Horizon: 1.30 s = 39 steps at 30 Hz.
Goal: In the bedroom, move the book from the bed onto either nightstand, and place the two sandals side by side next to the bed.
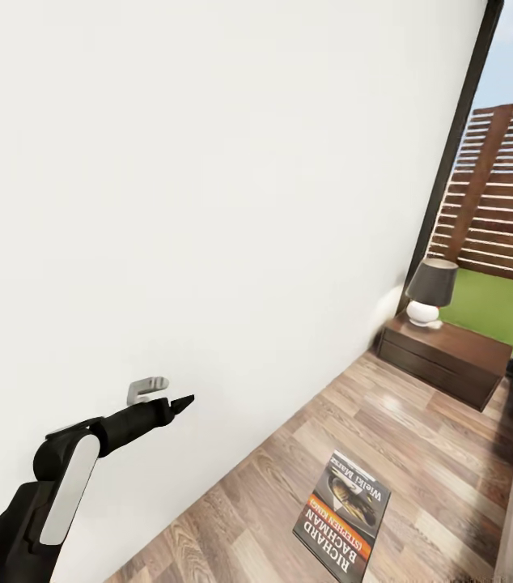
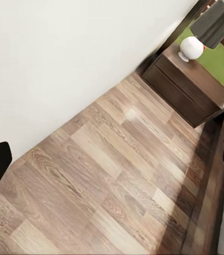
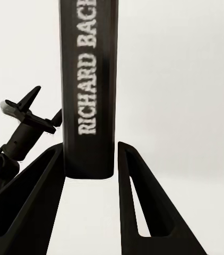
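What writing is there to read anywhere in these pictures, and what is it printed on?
"RICHARD BACHMAN" – front cover of the book, in large white letters, head view.
"(STEPHEN KING)" – orange band on the same cover; small, so this reading is unsure.
"RICHARD BAC" – the book's dark spine between the fingers of the right claw; the rest is cut off.
Pale line at the cover's other end: too blurred to read.

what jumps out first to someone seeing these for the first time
The book stands out, its dark spine between the right gripper's fingers and its cover low over the wood floor in the head view. Farther along the white wall, a grey-shaded lamp sits on a dark nightstand.
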Available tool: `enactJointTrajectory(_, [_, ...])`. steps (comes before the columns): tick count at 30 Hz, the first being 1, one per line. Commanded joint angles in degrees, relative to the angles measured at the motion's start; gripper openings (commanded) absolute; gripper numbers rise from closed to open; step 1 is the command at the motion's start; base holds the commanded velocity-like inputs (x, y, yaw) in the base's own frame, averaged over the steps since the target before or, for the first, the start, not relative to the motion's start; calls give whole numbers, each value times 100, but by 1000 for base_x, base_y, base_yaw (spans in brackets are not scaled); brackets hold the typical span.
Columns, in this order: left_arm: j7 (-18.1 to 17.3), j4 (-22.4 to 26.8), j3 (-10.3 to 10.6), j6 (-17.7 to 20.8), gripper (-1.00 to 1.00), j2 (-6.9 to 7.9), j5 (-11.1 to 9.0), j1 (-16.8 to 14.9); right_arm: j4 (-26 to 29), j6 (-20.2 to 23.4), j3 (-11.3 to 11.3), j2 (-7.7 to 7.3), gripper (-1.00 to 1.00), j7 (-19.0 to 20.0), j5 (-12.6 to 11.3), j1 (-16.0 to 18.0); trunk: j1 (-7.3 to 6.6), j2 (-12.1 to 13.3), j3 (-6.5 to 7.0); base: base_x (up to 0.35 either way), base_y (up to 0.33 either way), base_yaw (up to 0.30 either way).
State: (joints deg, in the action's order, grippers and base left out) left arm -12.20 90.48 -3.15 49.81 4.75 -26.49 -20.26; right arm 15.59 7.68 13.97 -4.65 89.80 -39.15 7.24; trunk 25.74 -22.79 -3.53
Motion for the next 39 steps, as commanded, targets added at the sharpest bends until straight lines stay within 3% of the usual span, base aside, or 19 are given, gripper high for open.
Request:
enactJointTrajectory(1, [-41,4,-10,29,100,0,21,-4,-3,59,-13,-1,-100,20,-21,6,4,-13,-13,20,10,-255])
enactJointTrajectory(28, [-46,6,-10,38,100,3,21,-4,-3,56,-20,-1,-100,20,-7,6,4,-13,70,3,1,-254])
enactJointTrajectory(39, [-62,5,-10,38,100,8,20,-4,-3,52,-18,-1,-100,20,-5,6,4,-13,83,0,2,-85])
